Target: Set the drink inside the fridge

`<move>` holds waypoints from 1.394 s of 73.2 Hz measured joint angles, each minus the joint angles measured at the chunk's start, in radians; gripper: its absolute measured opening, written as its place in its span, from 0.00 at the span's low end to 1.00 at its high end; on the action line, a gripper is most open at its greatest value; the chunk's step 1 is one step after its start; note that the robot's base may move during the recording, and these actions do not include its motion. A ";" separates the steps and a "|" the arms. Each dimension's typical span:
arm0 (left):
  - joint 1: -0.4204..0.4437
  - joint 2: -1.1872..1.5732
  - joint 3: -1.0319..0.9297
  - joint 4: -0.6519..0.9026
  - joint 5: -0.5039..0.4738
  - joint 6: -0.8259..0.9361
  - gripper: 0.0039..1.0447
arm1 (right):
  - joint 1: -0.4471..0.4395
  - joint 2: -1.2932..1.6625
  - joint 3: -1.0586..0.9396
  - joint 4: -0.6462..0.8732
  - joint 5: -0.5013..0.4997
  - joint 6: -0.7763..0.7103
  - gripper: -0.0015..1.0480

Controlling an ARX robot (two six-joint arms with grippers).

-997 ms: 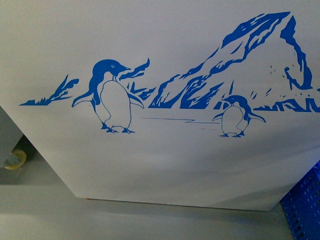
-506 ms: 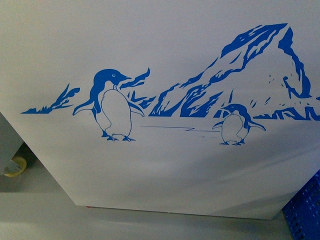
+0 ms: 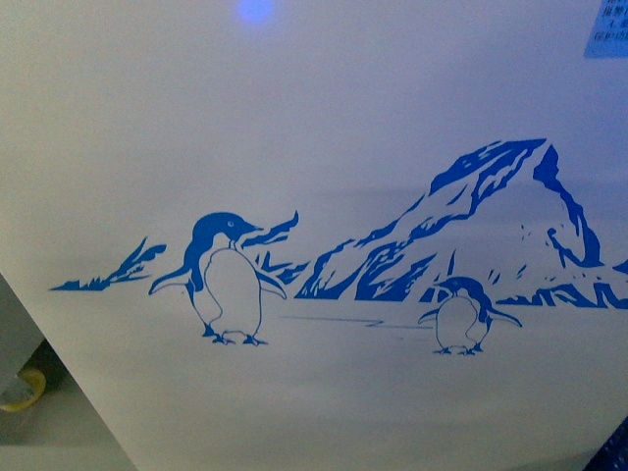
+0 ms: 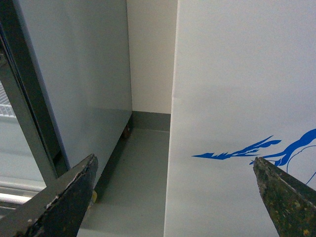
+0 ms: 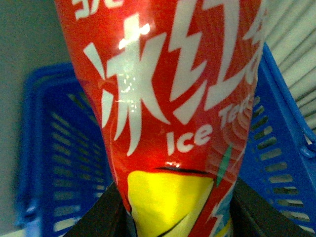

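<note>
The fridge [image 3: 324, 118] fills the front view with its white side wall and its blue penguin-and-mountain decal; neither arm shows there. The left wrist view shows the same white wall [image 4: 242, 89] close ahead, and my left gripper [image 4: 175, 197] is open with nothing between its dark fingers [image 4: 64, 197]. My right gripper [image 5: 173, 219] is shut on the drink bottle [image 5: 168, 98], a red bottle with white lettering, "Ice Tea" and a yellow patch. The bottle fills most of the right wrist view. The fridge's lid and inside are out of view.
A grey cabinet [image 4: 84, 74] with a dark-framed glass door [image 4: 22, 108] stands beside the fridge, with a narrow strip of grey floor [image 4: 140, 168] between them. A blue slotted basket [image 5: 49, 148] lies behind the bottle. A yellowish castor [image 3: 20, 392] shows at the foot of the grey cabinet.
In the front view the decal has slid down the frame, more of the upper white wall and a blue label now show, and the blue basket at the lower right has almost left the view.
</note>
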 joint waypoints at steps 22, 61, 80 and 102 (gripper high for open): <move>0.000 0.000 0.000 0.000 0.000 0.000 0.92 | -0.030 -0.639 -0.119 -0.246 -0.158 0.172 0.38; 0.000 0.000 0.000 0.000 0.000 0.000 0.92 | 0.259 -1.135 -0.113 -0.428 0.045 0.374 0.38; 0.000 0.000 0.000 0.000 0.000 0.000 0.92 | 0.544 -1.346 -0.074 -0.596 0.339 0.293 0.38; 0.000 0.000 0.000 0.000 0.000 0.000 0.92 | 0.753 -1.394 -0.077 -0.565 0.559 0.171 0.38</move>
